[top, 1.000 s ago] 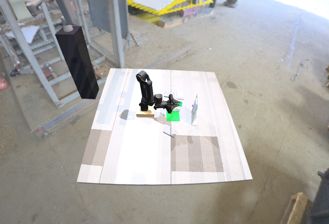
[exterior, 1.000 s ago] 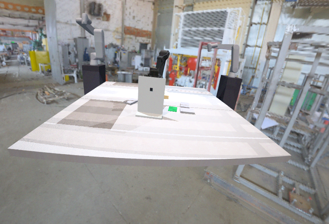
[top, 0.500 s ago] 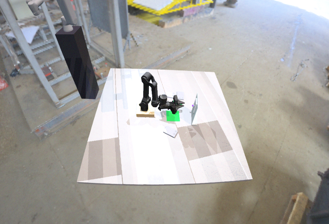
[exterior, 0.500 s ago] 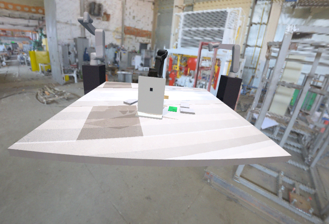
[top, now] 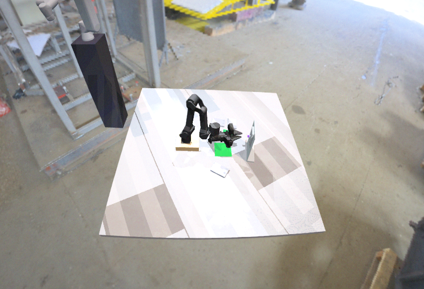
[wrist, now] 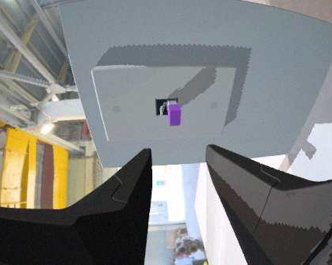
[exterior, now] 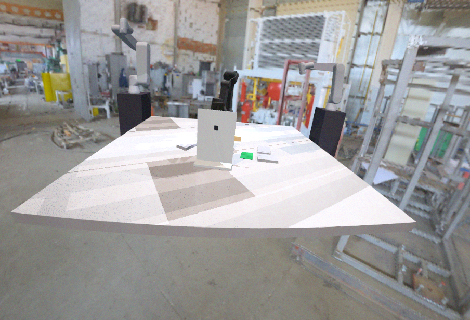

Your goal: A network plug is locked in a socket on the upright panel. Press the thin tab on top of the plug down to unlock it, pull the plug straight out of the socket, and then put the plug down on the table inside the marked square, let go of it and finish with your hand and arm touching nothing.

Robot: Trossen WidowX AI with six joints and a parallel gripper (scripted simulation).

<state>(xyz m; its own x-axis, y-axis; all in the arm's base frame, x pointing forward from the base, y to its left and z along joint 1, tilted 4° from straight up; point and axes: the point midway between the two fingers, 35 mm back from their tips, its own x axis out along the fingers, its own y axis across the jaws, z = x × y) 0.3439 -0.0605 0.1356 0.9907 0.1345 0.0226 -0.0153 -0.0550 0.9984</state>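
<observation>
The upright panel [top: 250, 145] [exterior: 212, 149] [wrist: 154, 23] stands on the table. A pale socket plate [wrist: 126, 90] is on its face. The plug [top: 248, 136] [wrist: 174, 115] has a purple end that sticks out of the dark socket opening; a thin pale sliver shows beside it, maybe the tab. My gripper [top: 241, 134] [wrist: 178, 154] is partly open and empty, a short way in front of the plug, its fingertips pointing at the panel. It touches neither. A large green square [top: 223, 150] lies below the gripper. A smaller green patch [top: 224, 130] [exterior: 246, 155] lies farther back, partly hidden by the gripper in the top view.
A flat pale slab [top: 219, 170] [exterior: 185, 146] lies on one side of the green areas. More flat slabs [top: 219, 122] [exterior: 267, 158] lie on the other. The arm's wooden base [top: 187, 148] stands behind. Grey arms [top: 85, 8] [exterior: 143, 62] [exterior: 336, 81] stand on dark pedestals beyond the table.
</observation>
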